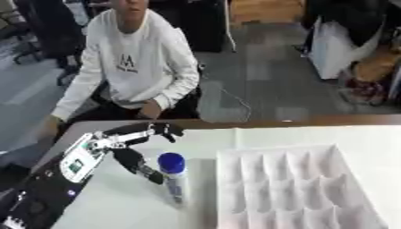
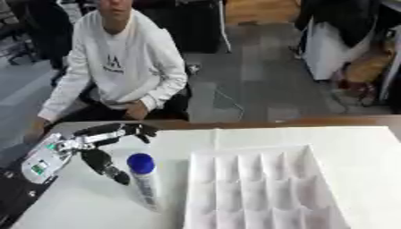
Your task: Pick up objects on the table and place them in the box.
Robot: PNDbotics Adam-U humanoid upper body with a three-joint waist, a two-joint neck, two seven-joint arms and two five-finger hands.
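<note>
A white bottle with a blue cap (image 1: pixel 173 175) stands upright on the white table, just left of the box. The box (image 1: pixel 291 188) is a white tray split into several compartments, all bare as far as I see. My left hand (image 1: pixel 137 145) comes in from the left and hovers beside the bottle's cap. Its fingers (image 1: pixel 156 130) stretch out behind the cap and its thumb (image 1: pixel 141 166) points down to the cap's left, so the hand is open and apart from the bottle. The right hand does not show.
The table's far edge (image 1: pixel 313 120) runs behind the box, brown along the rim. A person in a white sweater sits beyond the table's far left corner, not touching anything on it.
</note>
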